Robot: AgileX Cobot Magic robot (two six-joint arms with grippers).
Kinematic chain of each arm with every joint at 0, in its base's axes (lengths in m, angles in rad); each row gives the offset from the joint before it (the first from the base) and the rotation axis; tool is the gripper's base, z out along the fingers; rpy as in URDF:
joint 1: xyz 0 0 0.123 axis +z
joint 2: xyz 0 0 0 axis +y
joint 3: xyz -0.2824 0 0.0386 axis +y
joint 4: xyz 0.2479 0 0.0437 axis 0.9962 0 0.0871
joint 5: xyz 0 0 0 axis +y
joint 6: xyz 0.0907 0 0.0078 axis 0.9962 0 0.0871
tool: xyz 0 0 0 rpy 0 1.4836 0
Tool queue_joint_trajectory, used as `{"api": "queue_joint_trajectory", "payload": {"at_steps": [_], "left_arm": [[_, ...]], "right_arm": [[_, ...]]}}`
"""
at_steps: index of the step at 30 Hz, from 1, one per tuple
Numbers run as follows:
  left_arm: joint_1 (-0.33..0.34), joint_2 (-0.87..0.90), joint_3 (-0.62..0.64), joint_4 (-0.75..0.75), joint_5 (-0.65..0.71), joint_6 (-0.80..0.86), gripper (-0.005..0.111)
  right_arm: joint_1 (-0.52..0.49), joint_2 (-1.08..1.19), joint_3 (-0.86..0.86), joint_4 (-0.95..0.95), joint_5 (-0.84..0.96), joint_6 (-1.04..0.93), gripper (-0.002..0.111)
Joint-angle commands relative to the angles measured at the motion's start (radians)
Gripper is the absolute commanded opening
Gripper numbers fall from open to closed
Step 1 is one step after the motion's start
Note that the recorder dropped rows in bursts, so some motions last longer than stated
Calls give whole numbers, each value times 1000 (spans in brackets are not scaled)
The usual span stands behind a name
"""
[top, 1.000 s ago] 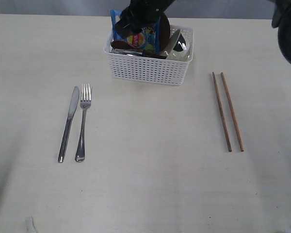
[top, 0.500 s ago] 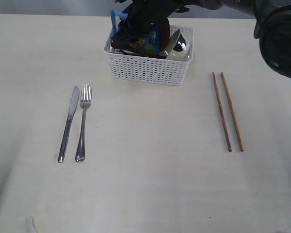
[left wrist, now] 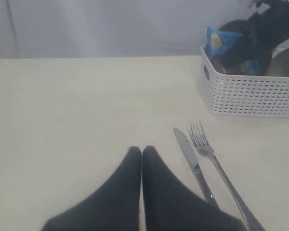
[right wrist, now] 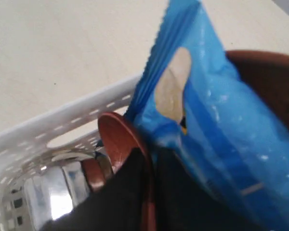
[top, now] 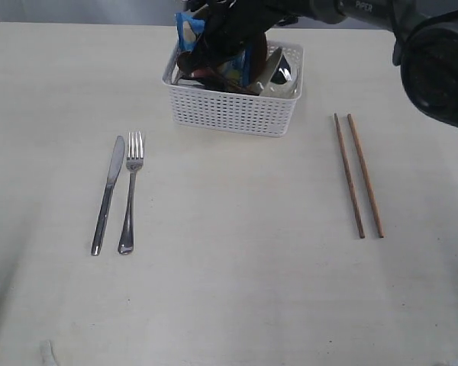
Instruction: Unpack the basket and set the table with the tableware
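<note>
Red-brown wooden spoon (right wrist: 118, 137) is pinched betw. R gripper (right wrist: 149, 159) fingers, jaws clamped on its rim, inside white basket (right wrist: 62, 120). Blue chips packet (right wrist: 207, 110) presses against gripper on one side. Brown plate (right wrist: 265, 77) stands just behind packet. Shiny metal piece (right wrist: 55, 192) lies under spoon, low in basket; can't tell what it is. Silver bowl (top: 271, 65) leans at basket end away from R gripper. L gripper (left wrist: 141, 151) is clenched, empty, held up over table (left wrist: 62, 120), well apart from basket. Steel knife (left wrist: 192, 163) & fork (left wrist: 216, 163) lie side by side near L gripper, betw. it and basket. Wooden chopsticks (top: 359, 175) lie parallel on table, well apart from both grippers.
</note>
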Motion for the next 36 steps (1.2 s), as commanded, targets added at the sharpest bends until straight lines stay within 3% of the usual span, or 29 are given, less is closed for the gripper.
{"api": "queue_joint_trajectory", "payload": {"at_steps": [1, 9, 16, 22, 26, 29, 32, 36], "left_arm": [[-8, -3, 3, 3, -2, -1, 0], [-8, -3, 3, 3, -2, -3, 0], [-8, -3, 3, 3, -2, -3, 0], [-8, -3, 3, 3, -2, -3, 0], [-8, -3, 3, 3, -2, -3, 0], [-8, -3, 3, 3, -2, -3, 0], [-8, -3, 3, 3, -2, -1, 0], [-8, -3, 3, -3, -2, -1, 0]], "right_arm": [[3, -77, -1, 20, 40, -6, -1], [3, -256, -1, -12, 71, 9, -1], [-22, -387, -1, -452, 146, 412, -1], [-192, -391, 1, -526, 368, 650, -1], [-407, -329, 138, -443, 468, 787, -1], [-528, -309, 389, -320, 354, 782, -1], [-567, -311, 577, -294, 207, 782, -1], [-558, -311, 680, -240, 89, 774, 0]]}}
